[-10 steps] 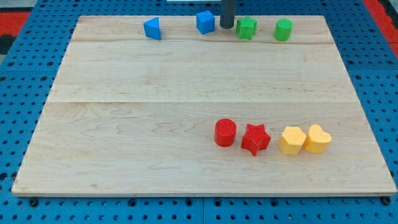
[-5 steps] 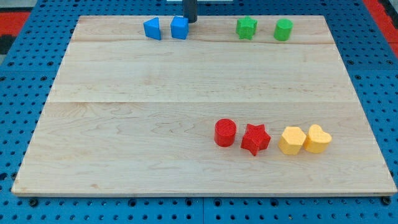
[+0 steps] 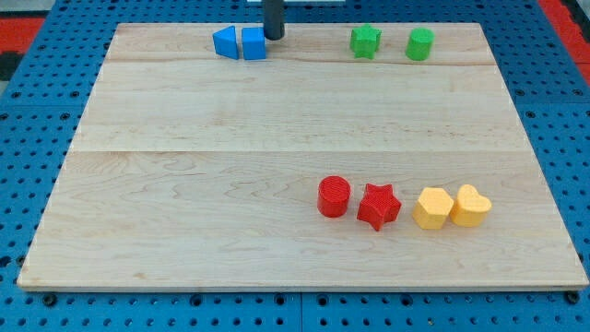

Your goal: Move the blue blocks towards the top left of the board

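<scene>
Two blue blocks sit side by side near the view's top, left of centre: a blue wedge-shaped block (image 3: pixel 225 42) and a blue cube (image 3: pixel 253 43), touching or nearly touching. My tip (image 3: pixel 274 36) stands just right of the blue cube, at its upper right corner. The dark rod rises out of the view's top.
A green star (image 3: pixel 366 41) and a green cylinder (image 3: pixel 420 43) sit at the view's top right. A red cylinder (image 3: pixel 334 196), a red star (image 3: pixel 378 206), a yellow hexagon (image 3: pixel 432 208) and a yellow heart (image 3: pixel 471 206) form a row at the lower right. The wooden board (image 3: pixel 184 184) lies on a blue pegboard.
My tip has slid left along the top edge, pushing the blue cube left from beside the green star until it sits against the blue wedge. The other blocks have not moved.
</scene>
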